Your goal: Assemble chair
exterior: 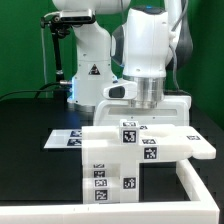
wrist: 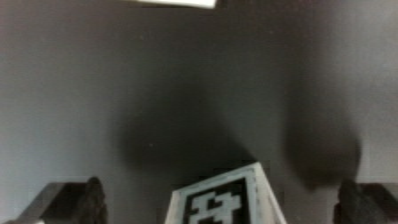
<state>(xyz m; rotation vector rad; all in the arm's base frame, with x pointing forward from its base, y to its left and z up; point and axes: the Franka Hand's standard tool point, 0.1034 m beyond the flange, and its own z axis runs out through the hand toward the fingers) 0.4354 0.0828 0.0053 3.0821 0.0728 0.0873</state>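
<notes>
Black bench (exterior: pixel 25 125) carries everything; white arm (exterior: pixel 150 45) fills the upper middle of the exterior view, coming straight down behind the chair.

Chair (exterior: pixel 125 155) sits centre-front on the bench, partly built: chunky white bars stacked into a blocky body, w/ a flat slab on top reaching toward the exterior view's right. Black-and-white marker tags on its top and front faces, approx. a dozen visible. Low white L-shaped wall (exterior: pixel 195 190) runs just beside it on the exterior view's right and along the front.

Marker board (exterior: pixel 68 138) lies flat behind the chair, on the exterior view's left.

Gripper (exterior: pixel 148 112) is low behind the chair, fingers hidden behind the parts. Wrist view is blurred: two dark fingertips (wrist: pixel 75 200) stand apart at either side, w/ one tagged chair face (wrist: pixel 222 198) between them; contact can't be told.
</notes>
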